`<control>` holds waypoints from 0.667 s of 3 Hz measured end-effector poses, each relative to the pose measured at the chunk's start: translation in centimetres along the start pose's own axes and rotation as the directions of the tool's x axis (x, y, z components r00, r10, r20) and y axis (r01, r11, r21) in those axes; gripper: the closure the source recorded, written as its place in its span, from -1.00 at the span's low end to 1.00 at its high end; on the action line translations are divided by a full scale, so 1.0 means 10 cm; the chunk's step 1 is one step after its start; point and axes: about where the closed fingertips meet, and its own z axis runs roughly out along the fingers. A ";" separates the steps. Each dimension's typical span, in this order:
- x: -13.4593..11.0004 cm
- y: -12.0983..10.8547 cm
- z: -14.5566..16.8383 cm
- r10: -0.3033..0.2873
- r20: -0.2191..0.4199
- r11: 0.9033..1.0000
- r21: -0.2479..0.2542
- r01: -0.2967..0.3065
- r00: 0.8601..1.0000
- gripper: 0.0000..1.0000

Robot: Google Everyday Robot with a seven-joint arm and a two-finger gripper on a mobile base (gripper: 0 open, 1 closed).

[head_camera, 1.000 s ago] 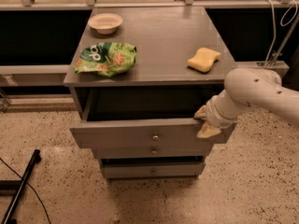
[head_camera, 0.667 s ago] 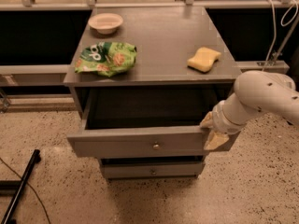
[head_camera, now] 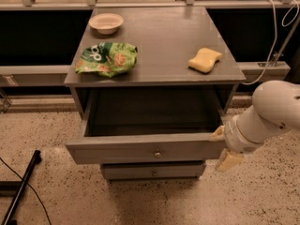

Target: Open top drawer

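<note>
The top drawer (head_camera: 140, 150) of the grey cabinet stands pulled far out toward me. Its flat front carries a small round metal knob (head_camera: 157, 153) at the centre, and its deep box looks dark and empty inside. My gripper (head_camera: 222, 149) is at the right end of the drawer front, with one cream fingertip (head_camera: 217, 133) at the drawer's top right corner and the other fingertip (head_camera: 228, 161) lower, just off the front's right edge. The white arm (head_camera: 272, 111) reaches in from the right. A narrower drawer (head_camera: 152, 171) sits shut below.
On the cabinet top (head_camera: 164, 41) lie a green snack bag (head_camera: 107, 58), a yellow sponge (head_camera: 205, 60) and a small white bowl (head_camera: 106, 22). A black bar (head_camera: 21, 186) lies on the speckled floor at lower left. A white cable (head_camera: 274, 32) hangs at the right.
The top drawer has slid further out toward me, showing more of its box. My gripper has moved with its right end, toward me.
</note>
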 end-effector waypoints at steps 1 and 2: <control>-0.37 -0.05 -0.22 -0.052 -0.050 0.998 0.019 0.053 0.997 -0.14; -0.72 -0.32 -0.18 -0.088 -0.090 0.996 0.019 0.090 0.992 0.30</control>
